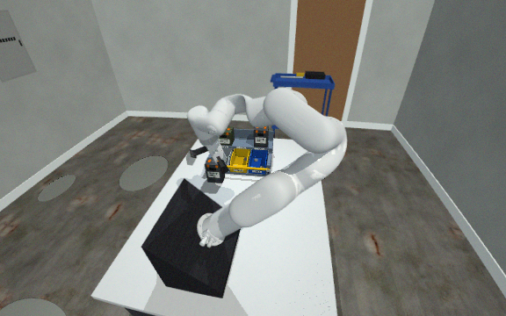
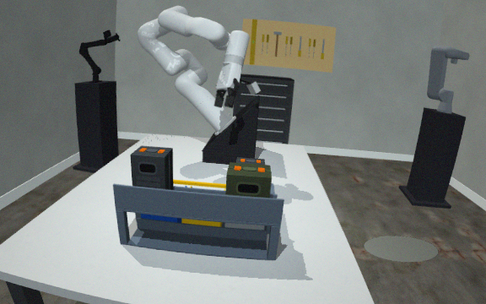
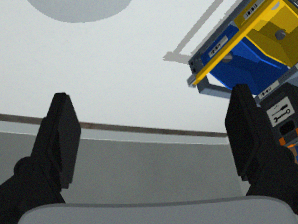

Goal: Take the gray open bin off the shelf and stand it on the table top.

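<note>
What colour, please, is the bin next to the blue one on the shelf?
Yellow: the bin beside the blue bin, clearest in the top view.

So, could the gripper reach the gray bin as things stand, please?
Probably, though awkwardly: the open gripper hangs free, but a dark box stands before the shelf end holding the gray bin.
</note>
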